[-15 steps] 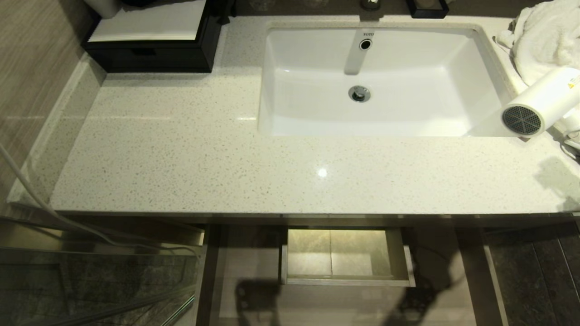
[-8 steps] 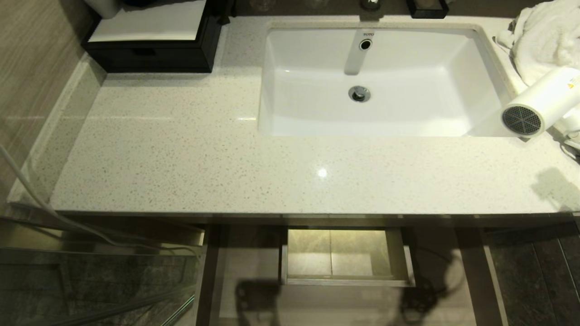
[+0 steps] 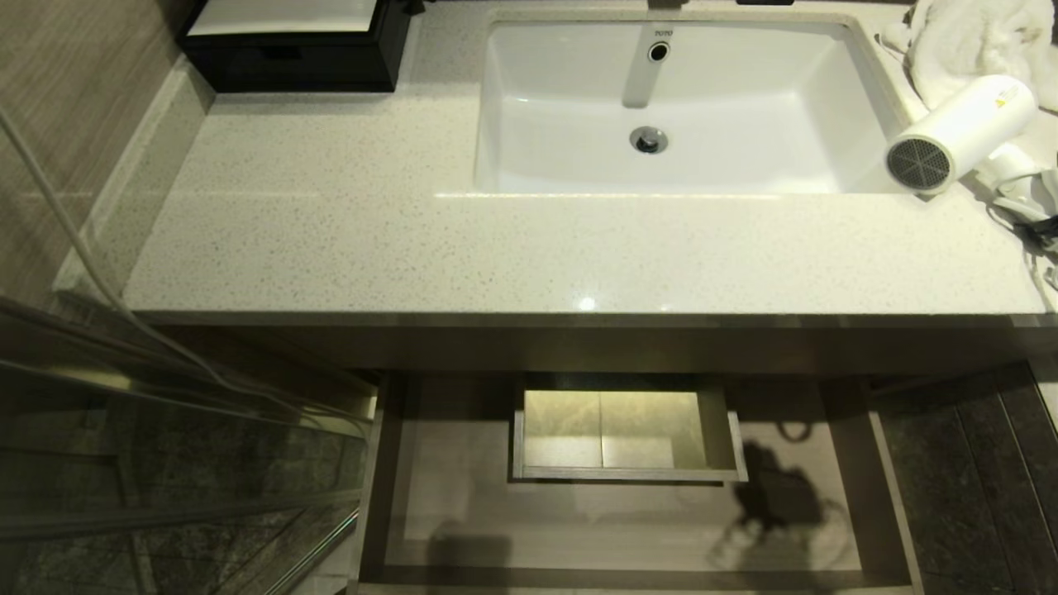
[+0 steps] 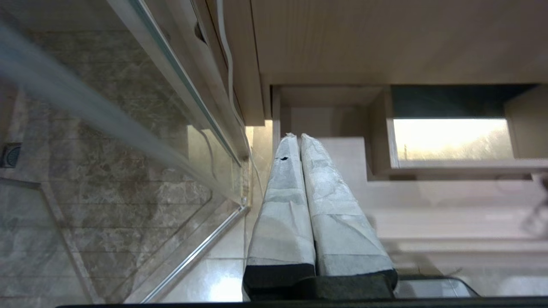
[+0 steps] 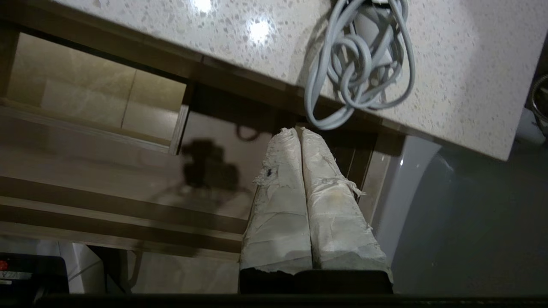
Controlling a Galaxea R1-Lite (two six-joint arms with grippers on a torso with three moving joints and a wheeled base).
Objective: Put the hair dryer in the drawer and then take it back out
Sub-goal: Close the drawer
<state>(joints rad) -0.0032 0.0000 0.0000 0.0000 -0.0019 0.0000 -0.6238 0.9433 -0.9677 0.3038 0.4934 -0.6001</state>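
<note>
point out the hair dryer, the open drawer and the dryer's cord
hair dryer (image 3: 963, 132), head view, on the white barrel
drawer (image 3: 628, 545), head view, on its bare wooden floor
cord (image 5: 357, 64), right wrist view, on the coiled loops

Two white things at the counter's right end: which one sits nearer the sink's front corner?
The hair dryer: its grilled end overhangs the sink rim. The crumpled white towel lies behind it, toward the wall.

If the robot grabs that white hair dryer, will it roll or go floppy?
The hair dryer has a round barrel, so a push might roll it. Its body looks stiff. Its cord lies in loose loops, so it would probably dangle.
</note>
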